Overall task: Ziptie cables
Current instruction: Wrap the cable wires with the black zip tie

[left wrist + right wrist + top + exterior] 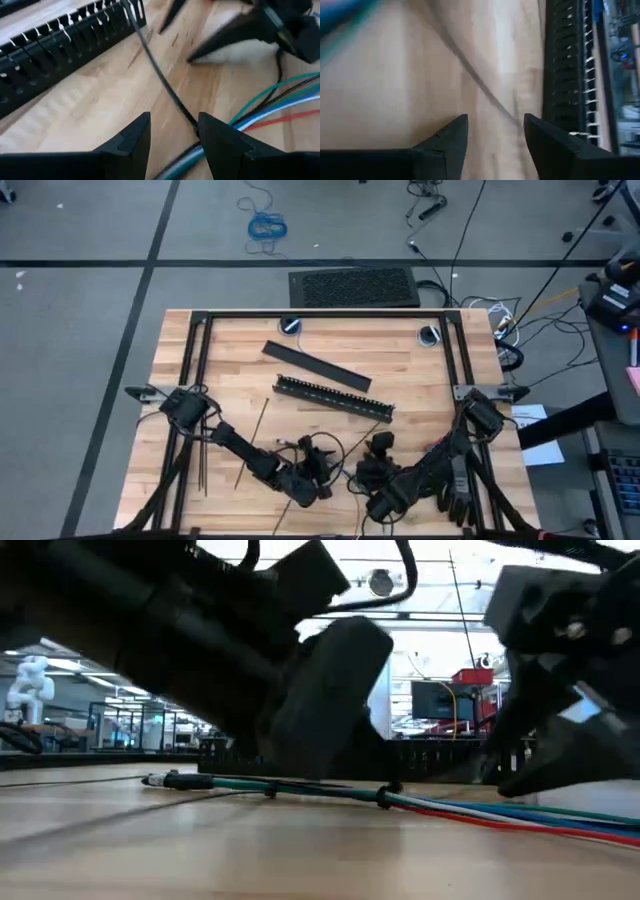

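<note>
Left gripper: you had the left gripper low over the table's near middle, fingers spread, grasping nothing; a thin black strip, apparently one ziptie, ran through the gap.
Right gripper: your right gripper sat just right of the left one, fingers parted and empty above bare wood.
Cables: one bundle of cables lay flat on the table between the two grippers; you could count green, blue, pale and red strands fanning out.
Zipties: about three loose zipties lay near the left arm, a fourth slanted just right of them; exact count unclear.
Black bars: two; one slotted bar mid-table, one flat bar beyond it.
</note>
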You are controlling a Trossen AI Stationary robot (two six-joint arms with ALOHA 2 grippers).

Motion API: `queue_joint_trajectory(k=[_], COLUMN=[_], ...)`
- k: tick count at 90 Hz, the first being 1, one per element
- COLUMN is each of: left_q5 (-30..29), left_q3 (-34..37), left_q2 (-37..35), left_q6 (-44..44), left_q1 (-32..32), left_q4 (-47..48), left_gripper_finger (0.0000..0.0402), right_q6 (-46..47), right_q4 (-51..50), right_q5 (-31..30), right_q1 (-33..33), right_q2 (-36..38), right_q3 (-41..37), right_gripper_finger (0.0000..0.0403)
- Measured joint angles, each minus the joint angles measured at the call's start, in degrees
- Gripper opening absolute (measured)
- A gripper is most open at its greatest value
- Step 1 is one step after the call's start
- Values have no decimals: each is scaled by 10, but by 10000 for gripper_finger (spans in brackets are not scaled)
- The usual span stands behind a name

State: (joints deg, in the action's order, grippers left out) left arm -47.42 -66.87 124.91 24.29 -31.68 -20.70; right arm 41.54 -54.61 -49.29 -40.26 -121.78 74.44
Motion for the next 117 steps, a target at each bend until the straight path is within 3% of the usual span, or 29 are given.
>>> queue_joint_trajectory(k=[37, 45, 56, 61, 100, 117], left_q5=[2, 2, 3, 3, -3, -6], left_q3=[0, 0, 0, 0, 0, 0], left_q2=[0, 0, 0, 0, 0, 11], left_q6=[-7, -7, -7, -6, 9, 40], left_q1=[-2, -3, -4, -3, -4, 3], left_q4=[-14, -13, -13, -13, -13, -12], left_gripper_finger=[163, 164, 164, 164, 164, 160], right_q6=[-47, -37, -39, -42, -30, -13], right_q4=[59, 58, 59, 59, 57, 11], right_q5=[-29, -28, -17, -16, -3, -8], right_q1=[42, 42, 43, 43, 42, 41], right_q2=[-1, -1, -2, -2, -2, -6], right_q3=[-1, -1, -1, -1, -1, 22], right_gripper_finger=[171, 134, 33, 13, 1, 0])
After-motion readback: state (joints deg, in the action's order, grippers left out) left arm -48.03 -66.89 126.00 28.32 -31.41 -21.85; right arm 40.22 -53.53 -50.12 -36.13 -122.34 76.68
